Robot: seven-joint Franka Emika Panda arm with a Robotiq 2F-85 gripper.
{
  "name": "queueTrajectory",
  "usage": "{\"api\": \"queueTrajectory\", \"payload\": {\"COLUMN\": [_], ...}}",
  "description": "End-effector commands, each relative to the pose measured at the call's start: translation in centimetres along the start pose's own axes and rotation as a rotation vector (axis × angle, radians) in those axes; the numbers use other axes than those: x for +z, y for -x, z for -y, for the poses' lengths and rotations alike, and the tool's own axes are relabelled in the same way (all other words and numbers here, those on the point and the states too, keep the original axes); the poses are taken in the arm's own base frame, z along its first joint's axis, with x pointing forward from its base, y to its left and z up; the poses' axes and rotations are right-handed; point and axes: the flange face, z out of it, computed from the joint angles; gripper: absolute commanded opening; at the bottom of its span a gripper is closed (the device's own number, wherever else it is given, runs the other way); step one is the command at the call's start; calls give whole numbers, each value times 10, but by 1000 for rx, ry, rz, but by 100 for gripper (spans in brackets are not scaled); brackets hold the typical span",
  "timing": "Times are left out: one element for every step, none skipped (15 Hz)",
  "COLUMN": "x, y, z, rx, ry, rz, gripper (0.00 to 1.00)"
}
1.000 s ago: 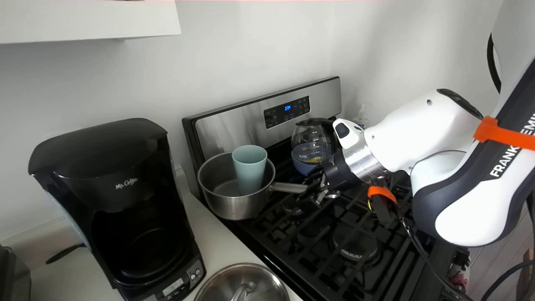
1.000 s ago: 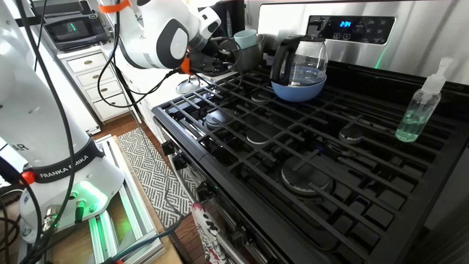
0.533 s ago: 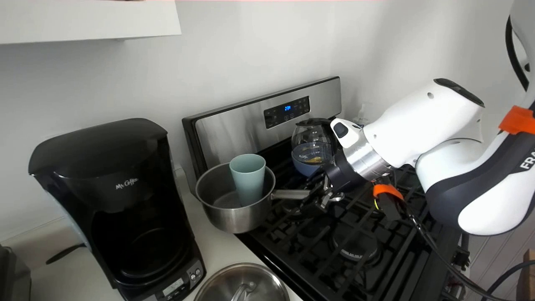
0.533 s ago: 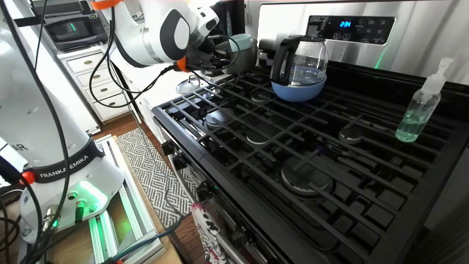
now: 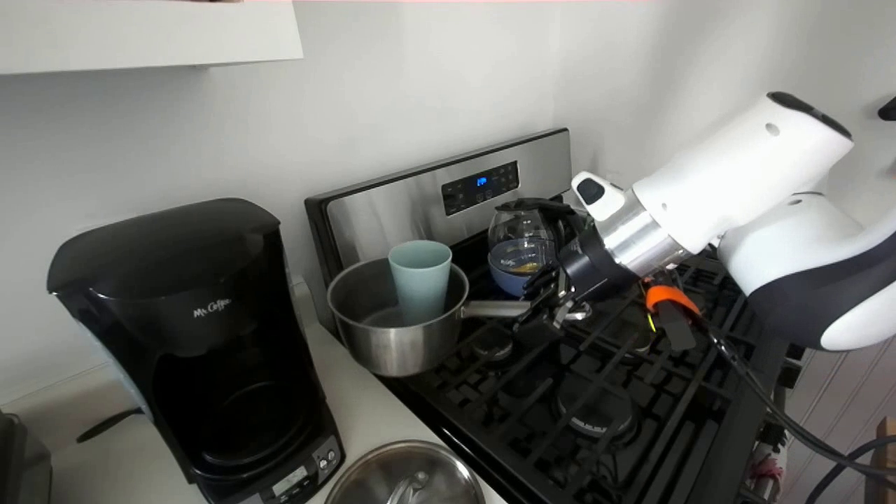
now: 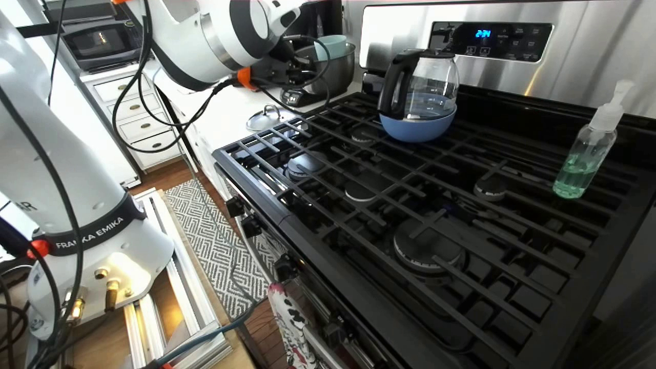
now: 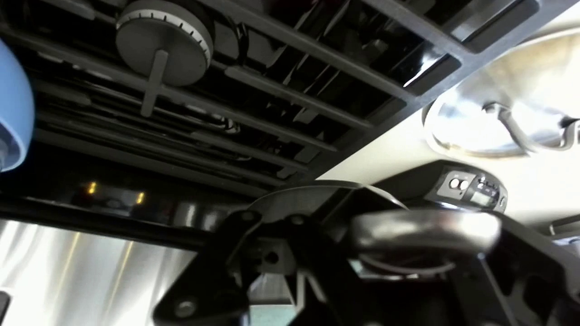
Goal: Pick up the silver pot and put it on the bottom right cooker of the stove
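A pale wall [image 5: 420, 91] backs my corner of the kitchen, and a cream desk [image 5: 355, 409] runs up to the side of the stove [image 5: 518, 420]. Nearest me in an exterior view, the lid [image 5: 381, 470] lies on the desk, only partly in view, with the coffee maker [image 5: 203, 294] standing beside it. Beyond them I have the pot [image 5: 402, 348] at the stove's rear corner on the desk side, rim up, with the teal cup [image 5: 422, 288] inside it; whether the pot's bottom touches anything, I can't tell. My gripper [image 5: 534, 308] is clamped on the pot's handle [image 5: 495, 309], whose end sticks out on the far side and shows blurred in the wrist view. The arm [image 5: 745, 168] reaches in over the stove. Past the gripper stands the kettle [image 5: 518, 234], blue at its base, near the back panel [image 5: 381, 224] with its lit blue display [image 5: 481, 187]. In an exterior view, the front right burner [image 6: 419, 250] lies well apart from the pot, and farther along the stove stands a bottle [image 6: 584, 154] of green liquid.
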Motion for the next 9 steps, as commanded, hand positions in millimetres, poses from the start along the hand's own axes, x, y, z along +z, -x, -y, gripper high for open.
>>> {"api": "queueTrajectory", "payload": {"x": [-54,-64,-75,-86,-96,-106,-116,-126,-135], "y": [-30,-33,-37,-40,-41,-42,-41,-39,-36], "z": [-20,-25,-31,-37,-42,-47,-51,-55,-57], "rx": [40,52,71,100,129,163,193,216,236], "ry": [62,82,105,131,150,173,193,204,214], "rz": [-139,-154,-168,-182,-195,-205,-216,-224,-234], "gripper": [3,3,3,3,3,3,3,3,3]}}
